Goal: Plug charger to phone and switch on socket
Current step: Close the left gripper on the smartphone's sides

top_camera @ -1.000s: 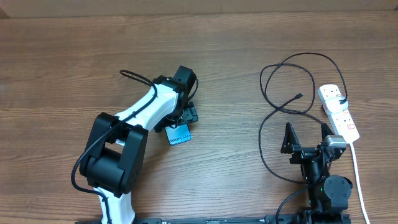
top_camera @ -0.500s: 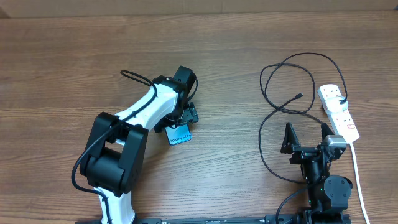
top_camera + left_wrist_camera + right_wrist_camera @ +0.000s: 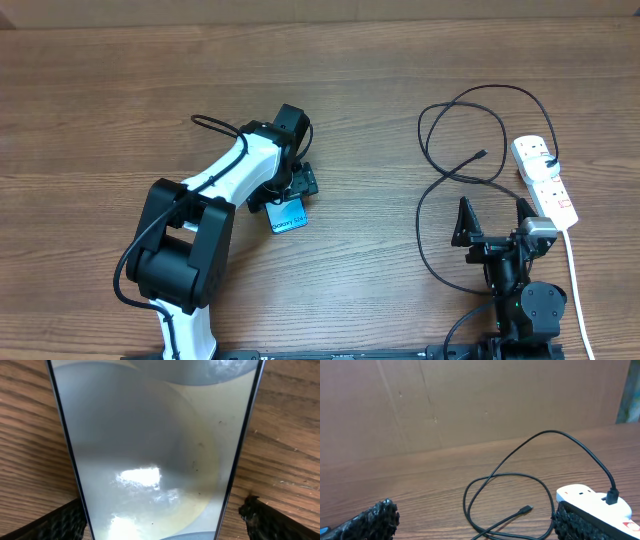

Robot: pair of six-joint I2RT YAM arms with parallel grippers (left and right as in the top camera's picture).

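The phone lies flat on the desk left of centre, between the fingers of the left hand; whether they clamp it I cannot tell. Well to the right the charger lies looped, one end plugged into the socket. The right hand sits spread open just beside both
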